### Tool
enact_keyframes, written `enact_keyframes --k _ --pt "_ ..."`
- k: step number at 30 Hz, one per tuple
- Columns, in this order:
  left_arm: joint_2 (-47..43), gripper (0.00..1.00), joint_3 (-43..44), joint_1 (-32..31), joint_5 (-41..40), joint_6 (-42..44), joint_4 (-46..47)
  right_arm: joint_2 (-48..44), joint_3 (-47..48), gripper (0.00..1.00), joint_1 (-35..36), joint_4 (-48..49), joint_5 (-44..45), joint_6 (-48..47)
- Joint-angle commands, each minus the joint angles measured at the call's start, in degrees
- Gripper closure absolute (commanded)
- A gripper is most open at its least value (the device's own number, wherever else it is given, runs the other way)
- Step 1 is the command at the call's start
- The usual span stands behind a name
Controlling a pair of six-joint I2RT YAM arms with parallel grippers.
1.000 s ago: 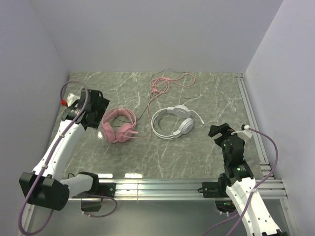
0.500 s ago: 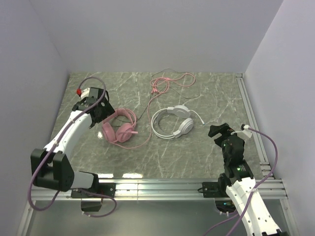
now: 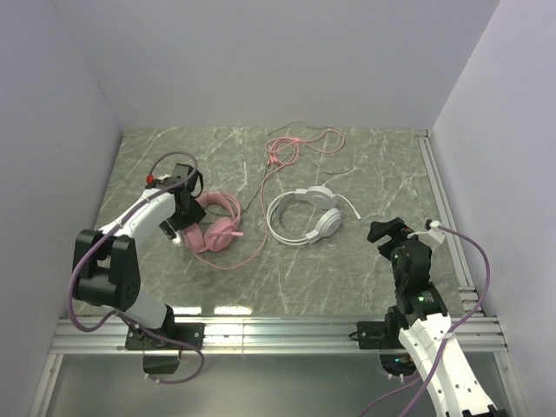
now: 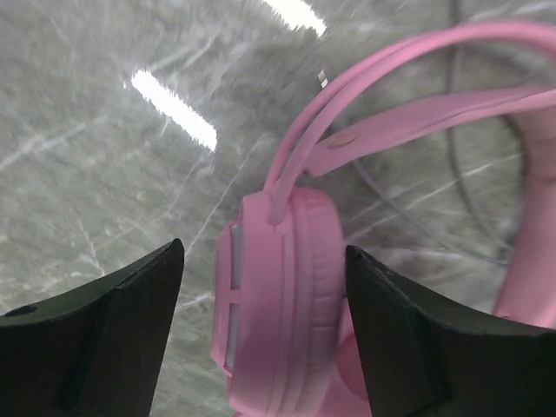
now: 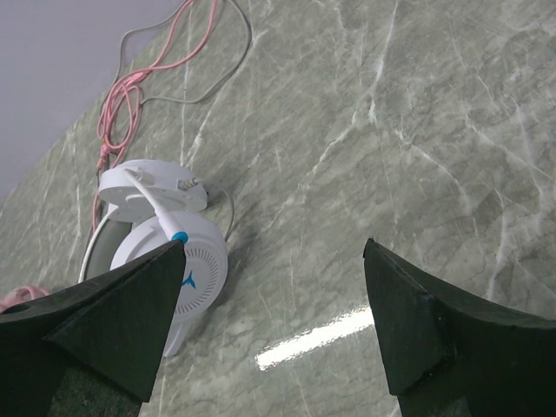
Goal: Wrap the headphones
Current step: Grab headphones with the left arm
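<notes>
pink plastic sits right under the left pincer [image 3: 189, 208]: the pink over-ear headset [image 3: 215, 228] lies flat on the green-grey marble surface [image 3: 373, 174], a little left of the middle. the left pincer is wide open. in its wrist view one round pink ear cup [image 4: 278, 313] lies between the two black fingers [image 4: 104, 339]. a strip of bare surface shows between the cup and the left finger. on the other side i cannot tell if the finger touches the cup. the pink headband [image 4: 434, 113] bends away toward the top right of that view.

just beside the pink headset, to its right, lies the white over-ear headset [image 3: 304, 217]. it lies flat too, and the two do not touch. a thin pink cable [image 3: 276, 155] lies in a loose bunch behind them, near the back of the surface, and one strand of it runs down between the two headsets.

the right pincer [image 5: 274, 245] is open as well and holds nothing. it hangs near the right edge of the surface, well apart from the white headset, with bare marble under it and in front of it.

pale walls [image 3: 287, 69] close the surface in on the left, the back and the right. a silver metal rail [image 3: 439, 200] runs along the right edge, and another runs along the near edge. there is bare surface between the headsets and the near rail, to the right of the white headset, and in the back left corner.
</notes>
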Motion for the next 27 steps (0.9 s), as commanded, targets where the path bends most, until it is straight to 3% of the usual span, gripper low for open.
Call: enact_keyframes --k 1,4,8,13,14,15,19,22,23,25,26,27 --pt "-1.76 0.24 -2.36 -0.49 1.60 -4.02 0.02 -0.14 1.26 0.10 -0.12 1.71 -0.13 -0.95" --pt "-4.31 0.40 -6.23 -0.49 6.33 -5.68 3.19 -0.14 1.08 0.10 -0.12 1.97 -0.22 -0.86" --pt "-7.83 0.97 -11.58 -0.57 11.28 -9.79 5.13 0.21 1.26 0.10 -0.20 1.79 -0.13 -0.77" --pt "-17.13 0.91 -15.98 -1.63 8.56 -26.13 0.57 -0.05 1.26 0.10 -0.20 1.79 -0.13 -0.77" --pt "-18.72 0.99 -17.99 -1.98 8.64 -33.04 -0.66 -0.14 1.17 0.10 -0.12 1.79 -0.13 -0.86" --pt "-21.69 0.99 -19.06 -2.42 8.99 -36.33 -0.84 -0.14 1.17 0.10 -0.20 1.79 -0.22 -0.86" --pt "-28.64 0.94 -24.33 -7.50 11.89 -48.73 5.28 0.03 1.26 0.10 -0.20 1.79 -0.22 -1.03" --pt "-31.03 0.72 -26.02 -12.50 10.25 -47.80 12.95 -0.05 1.17 0.10 -0.20 1.62 -0.05 -0.86" --pt "-30.51 0.54 -22.88 -13.48 8.66 -47.09 7.64 -0.06 1.26 0.10 -0.20 1.71 -0.04 -0.86" --pt "-27.80 0.35 -18.48 -14.89 3.21 -44.81 -0.02 -0.32 1.17 0.10 -0.20 1.44 0.04 -0.86" --pt "-26.74 0.17 -14.37 -14.99 1.80 -44.37 -3.71 -0.58 1.08 0.10 -0.20 1.53 0.04 -0.77" --pt "-24.90 0.09 -12.58 -14.99 -0.56 -43.84 -10.19 -0.67 1.08 0.10 -0.20 1.62 -0.04 -0.94"
